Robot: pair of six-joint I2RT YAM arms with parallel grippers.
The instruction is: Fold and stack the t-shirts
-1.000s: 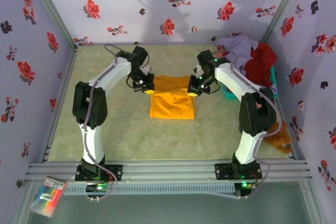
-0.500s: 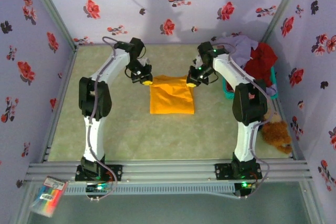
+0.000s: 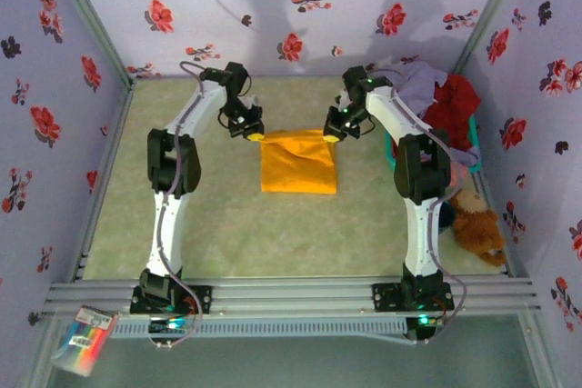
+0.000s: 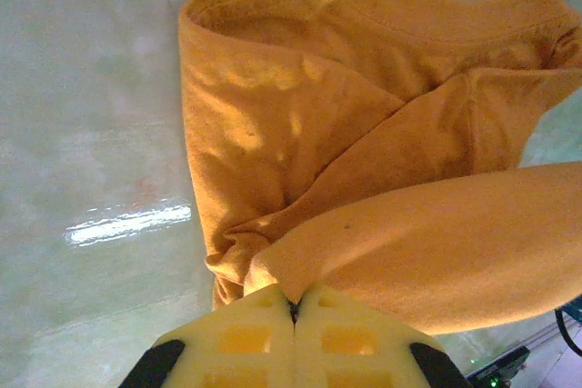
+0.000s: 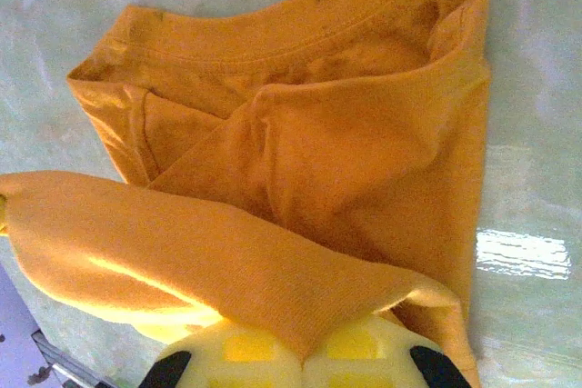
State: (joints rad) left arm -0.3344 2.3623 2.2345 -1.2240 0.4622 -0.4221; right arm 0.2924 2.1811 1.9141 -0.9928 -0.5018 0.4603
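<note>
Orange-yellow t-shirt, folded: lying just left of the teal basket. My right pincer: clamped tight on its far corner nearest the basket. My left pincer: likewise, on the far corner farther off.

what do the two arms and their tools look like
The left arm and right arm have white shells with black joints, and a thin grey cable runs along each. The left tool and right tool have yellow fingers with square cut-outs and black bodies.
</note>
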